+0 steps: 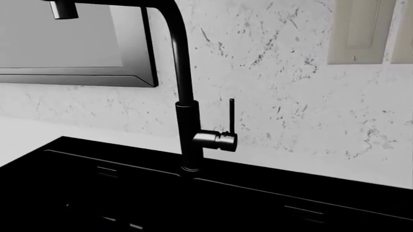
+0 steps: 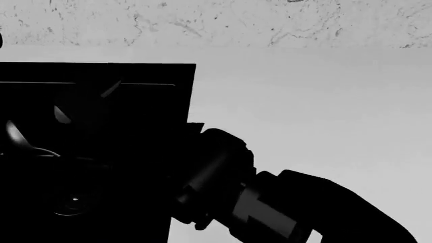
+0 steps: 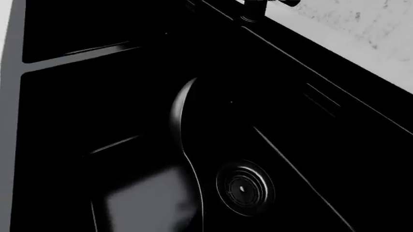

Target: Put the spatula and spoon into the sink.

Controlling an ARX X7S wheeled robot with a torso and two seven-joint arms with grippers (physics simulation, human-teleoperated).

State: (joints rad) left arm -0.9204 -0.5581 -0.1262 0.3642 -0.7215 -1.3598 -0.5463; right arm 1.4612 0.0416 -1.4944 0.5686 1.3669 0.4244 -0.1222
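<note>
The black sink (image 2: 145, 73) fills the left of the head view, its drain (image 2: 71, 202) low in the basin. My right arm (image 2: 270, 207) reaches into it from the lower right, and its gripper end is lost against the black. Over the basin my right gripper holds a pale oval with a thin curved line trailing from it (image 2: 13, 132), possibly the spoon. The right wrist view looks down at the ringed drain (image 3: 244, 188), where a long dark shape with a pale curved edge (image 3: 175, 116) runs up from the frame's bottom. It may be the spatula. The left gripper shows nowhere.
The tall black tap (image 1: 185, 96) with its side lever (image 1: 223, 137) rises from the sink's back rim (image 1: 129, 154) against a speckled white wall. Pale counter (image 2: 310, 116) spreads right of the sink. A divider (image 3: 71, 53) splits the two basins.
</note>
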